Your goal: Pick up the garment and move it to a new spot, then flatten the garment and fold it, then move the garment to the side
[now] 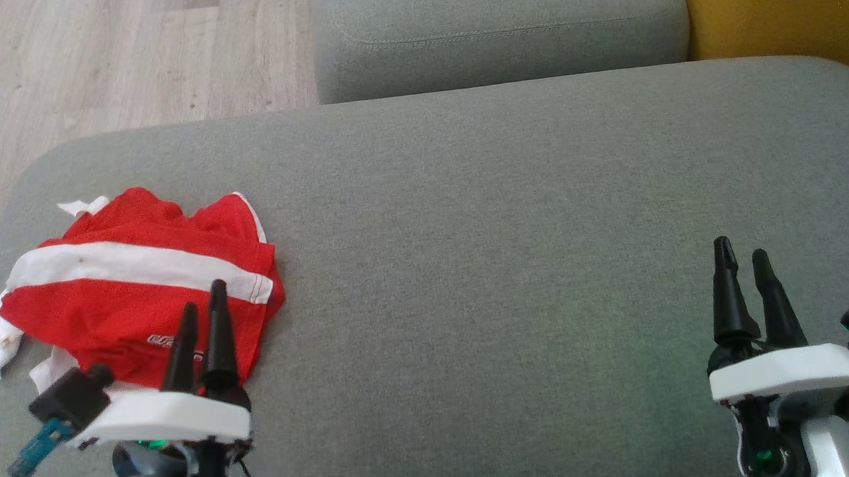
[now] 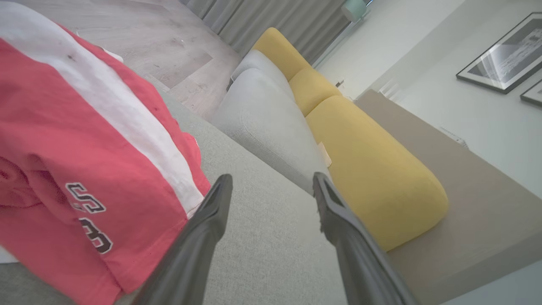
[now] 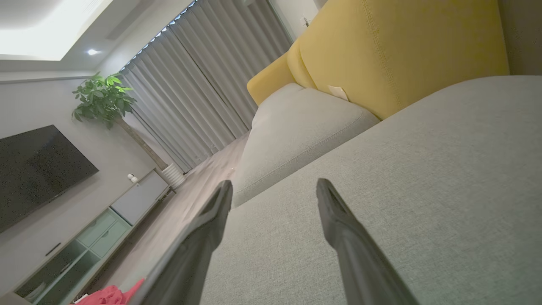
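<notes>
The garment (image 1: 133,287) is a red piece with a white band and dark lettering, lying crumpled at the left end of the grey sofa seat (image 1: 511,263). My left gripper (image 1: 203,295) hovers over its near right edge, open, nothing between its fingers. In the left wrist view the garment (image 2: 80,161) lies to the left of the left gripper (image 2: 271,182), whose jaws stand apart over bare cushion. My right gripper (image 1: 742,251) is open far to the right, over bare seat. The right wrist view has the right gripper (image 3: 273,186) open and a bit of the red garment (image 3: 110,295) at the bottom left.
A second grey cushion (image 1: 501,31) lies beyond the seat, with a yellow cushion (image 1: 780,8) at the far right. Wooden floor (image 1: 101,59) runs past the sofa's left and far edges. Curtains (image 3: 199,84), a plant (image 3: 103,95) and a TV cabinet (image 3: 106,220) stand across the room.
</notes>
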